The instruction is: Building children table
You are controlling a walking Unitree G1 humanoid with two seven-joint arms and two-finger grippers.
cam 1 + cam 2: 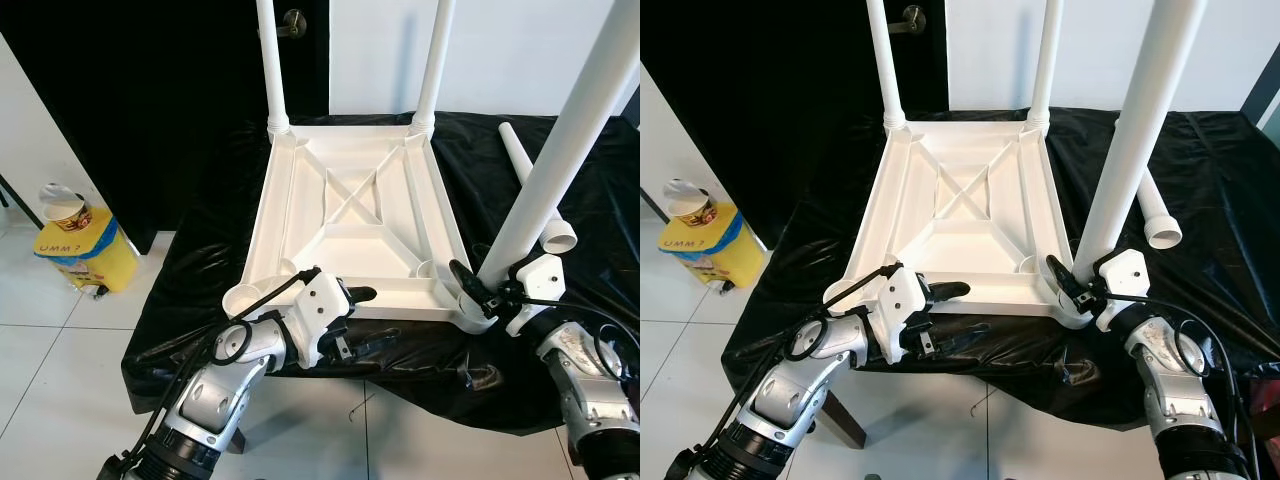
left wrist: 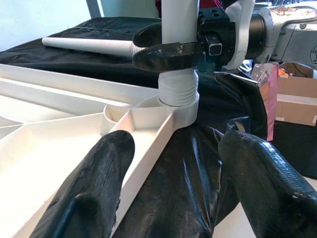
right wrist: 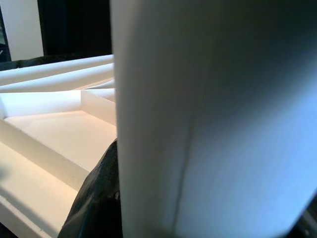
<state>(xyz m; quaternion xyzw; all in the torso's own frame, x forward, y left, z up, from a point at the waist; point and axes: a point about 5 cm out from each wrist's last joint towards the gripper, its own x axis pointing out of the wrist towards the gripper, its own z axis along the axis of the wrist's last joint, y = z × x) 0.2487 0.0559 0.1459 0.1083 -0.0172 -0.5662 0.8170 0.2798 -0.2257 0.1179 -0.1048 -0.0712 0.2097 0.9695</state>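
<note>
Three white legs stand upright in the corner sockets of the upturned white table [image 1: 350,215], which lies underside-up on a black plastic sheet [image 1: 200,290] spread over the tabletop. Two of them, the far left leg [image 1: 270,60] and the far right leg [image 1: 436,60], rise from the corners away from the robot. The third, the near right leg [image 1: 560,150], sits with its ribbed end in the near right corner socket [image 2: 179,106]. The right gripper [image 1: 468,290] has its jaws closed around this leg just above the socket; in the left wrist view its black fingers [image 2: 163,54] press the leg from both sides. A fourth, loose leg [image 1: 530,185] lies flat on the black sheet to the right of the table. The left gripper [image 1: 940,312] hovers at the table's near edge, jaws spread wide and holding nothing, one finger above the rim and the other over the sheet. Beyond the sheet's left side, a yellow bin [image 1: 85,250] with a paper cup [image 1: 66,212] on top stands on the tiled floor [image 1: 60,340].
</note>
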